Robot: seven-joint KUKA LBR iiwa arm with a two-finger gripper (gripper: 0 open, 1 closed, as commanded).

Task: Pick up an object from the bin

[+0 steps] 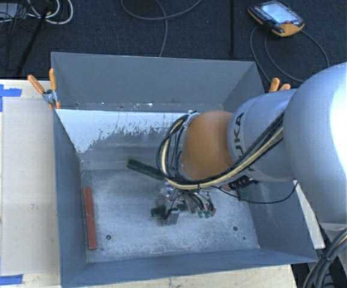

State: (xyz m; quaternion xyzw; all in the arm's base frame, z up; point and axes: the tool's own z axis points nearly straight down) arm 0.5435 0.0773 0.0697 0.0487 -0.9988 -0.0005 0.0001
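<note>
Two loose things show on the floor of the grey bin (161, 95). At far left a reddish-brown stick (90, 218) lies flat along the left wall, well apart from the robot. Near the middle a dark, flat bar (142, 167) lies at a slant, its right end running under the cables of the arm (263, 143). Just right of and below that end, the gripper (170, 212) hangs low over the floor, under the orange cover (206, 146). Whether it is apart or together cannot be told, and nothing is seen clamped in it. The bar is the nearest thing, near but seemingly not touched. As a judgement, the reach down looks done; the grasp and the lift out of the bin are left.
</note>
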